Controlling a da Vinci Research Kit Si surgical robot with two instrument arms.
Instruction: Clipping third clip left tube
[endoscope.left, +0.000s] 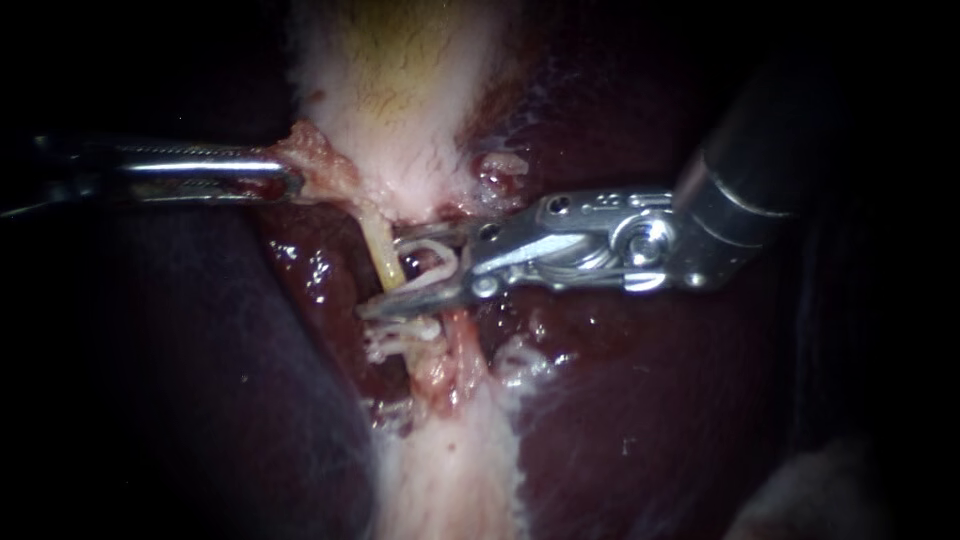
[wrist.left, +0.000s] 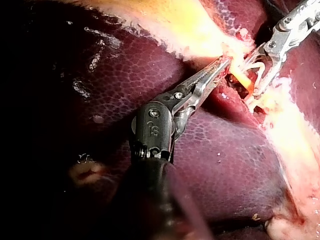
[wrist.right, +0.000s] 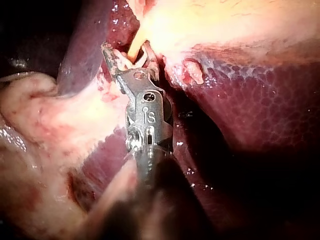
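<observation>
The thin, pale yellow left tube (endoscope.left: 384, 255) runs steeply downward; a curved white clip (endoscope.left: 437, 258) lies just beside it.

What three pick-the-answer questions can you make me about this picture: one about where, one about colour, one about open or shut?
1. Where is the yellow tube?
A) between the right instrument's jaws
B) far from both instruments
C) hidden from view

2. What colour is the clip in those jaws?
A) black
B) white
C) blue

3. The left instrument's jaws are:
A) wide open
B) hidden
C) shut on tissue

Answers:
1 A: one jaw lies on each side of the tube.
2 B: the clip shows white against the metal.
3 C: both jaws pinch the pale pink tissue.
</observation>
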